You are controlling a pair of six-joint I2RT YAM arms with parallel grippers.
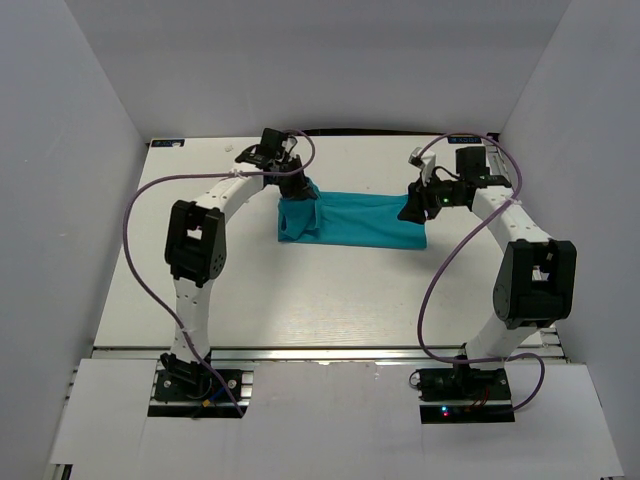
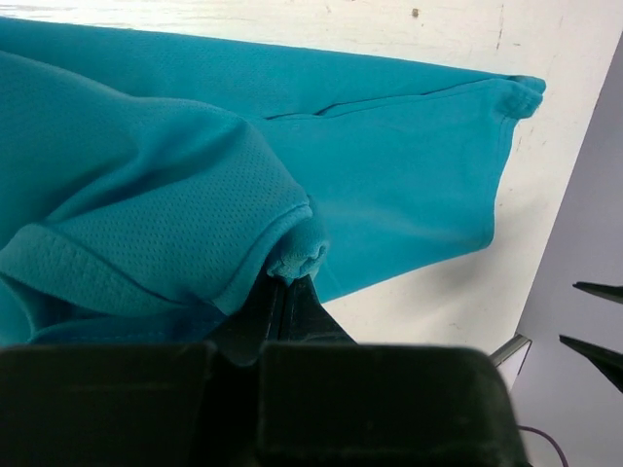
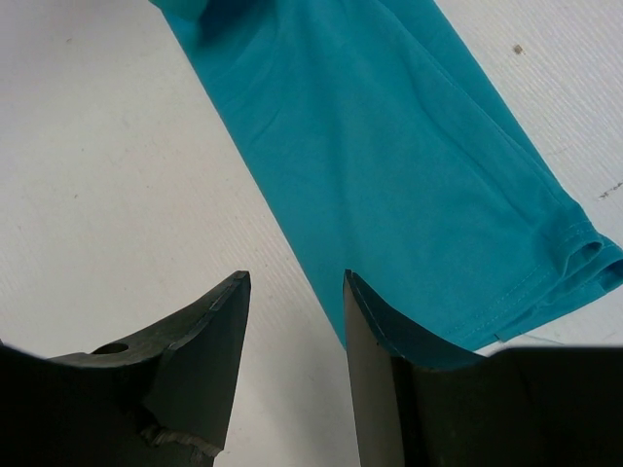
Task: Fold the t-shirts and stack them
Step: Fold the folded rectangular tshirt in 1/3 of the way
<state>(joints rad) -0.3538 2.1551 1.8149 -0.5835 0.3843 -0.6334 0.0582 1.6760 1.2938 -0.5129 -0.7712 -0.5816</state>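
Observation:
A teal t-shirt (image 1: 360,221) lies folded into a long strip across the far middle of the white table (image 1: 300,300). My left gripper (image 1: 297,190) is shut on the shirt's left end and lifts a bunched sleeve and hem off the table; in the left wrist view the cloth (image 2: 175,224) is pinched at the closed fingertips (image 2: 284,282). My right gripper (image 1: 412,212) is open and empty, just above the shirt's right end. In the right wrist view its fingers (image 3: 365,321) straddle the near edge of the flat cloth (image 3: 409,165).
White walls enclose the table on the left, back and right. The right arm's tips (image 2: 594,321) show at the far right of the left wrist view. A purple cable (image 1: 150,260) loops beside each arm.

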